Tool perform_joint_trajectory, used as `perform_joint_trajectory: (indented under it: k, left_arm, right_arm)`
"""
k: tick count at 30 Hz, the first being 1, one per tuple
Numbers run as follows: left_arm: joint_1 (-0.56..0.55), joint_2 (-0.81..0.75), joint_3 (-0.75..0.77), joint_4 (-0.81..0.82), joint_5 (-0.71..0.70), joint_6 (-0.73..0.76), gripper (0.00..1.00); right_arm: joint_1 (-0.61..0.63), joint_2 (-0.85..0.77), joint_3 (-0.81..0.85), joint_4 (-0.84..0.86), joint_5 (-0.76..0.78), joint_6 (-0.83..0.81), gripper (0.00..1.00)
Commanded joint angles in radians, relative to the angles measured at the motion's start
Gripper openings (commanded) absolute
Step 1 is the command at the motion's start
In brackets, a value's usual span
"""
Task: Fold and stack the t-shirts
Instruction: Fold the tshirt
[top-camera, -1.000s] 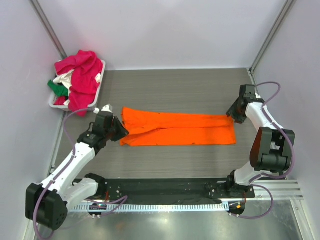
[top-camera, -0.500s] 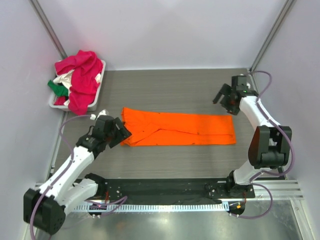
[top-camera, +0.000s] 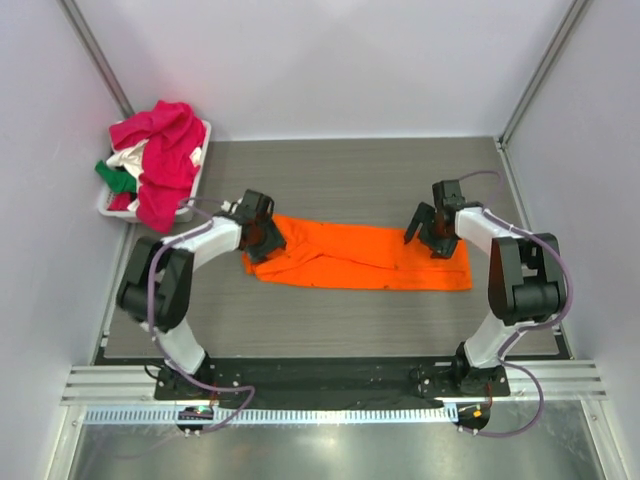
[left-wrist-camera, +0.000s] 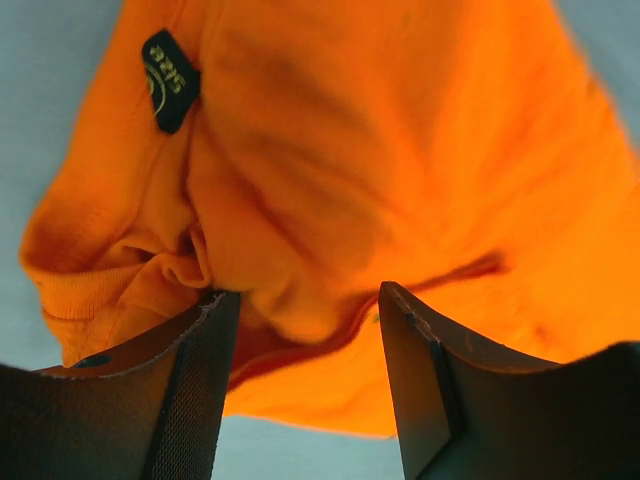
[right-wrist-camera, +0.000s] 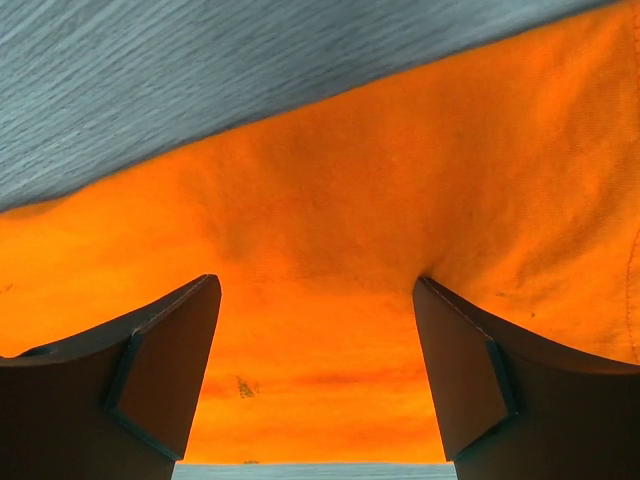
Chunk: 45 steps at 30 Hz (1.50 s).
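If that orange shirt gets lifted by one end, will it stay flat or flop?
It will probably flop: the orange shirt lies limp and creased, bunched at the collar. It is likely light and would sag from wherever it is pinched.

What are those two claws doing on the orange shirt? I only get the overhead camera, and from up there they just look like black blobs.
Observer: The left gripper has its jaws apart, with a bunched fold of the orange t-shirt showing between them.
Operator: Which end of the shirt is that?
Observer: The neck end, I'd say: a small black label sits on the cloth there.
Operator: And the other claw?
Observer: The right gripper is wide open too, over flat cloth near the shirt's edge, with bare table beyond.
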Motion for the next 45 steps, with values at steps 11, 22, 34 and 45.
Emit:
perform_joint_trajectory:
  k: [11,22,34,45]
  left_arm:
    - [0.000,0.901,1.304,-0.337,0.038,-0.005,0.60]
    - [-0.001,0.695,1.363,-0.099,0.220,0.245,1.00]
    - [0.010,0.063,0.775,-0.388,0.068,0.323,0.99]
    - [-0.243,-0.489,-0.086,-0.365,0.076,0.053,0.89]
  right_arm:
    - [0.479,-0.237,-0.289,0.023,-0.198,0.555,0.87]
    - [0.815,-0.317,0.132,-0.217,0.008,0.549,0.93]
    - [0.755,-0.326,0.101,-0.294,0.160,0.415,0.86]
    - [0.991,-0.507,-0.317,-0.192,0.213,0.698,0.60]
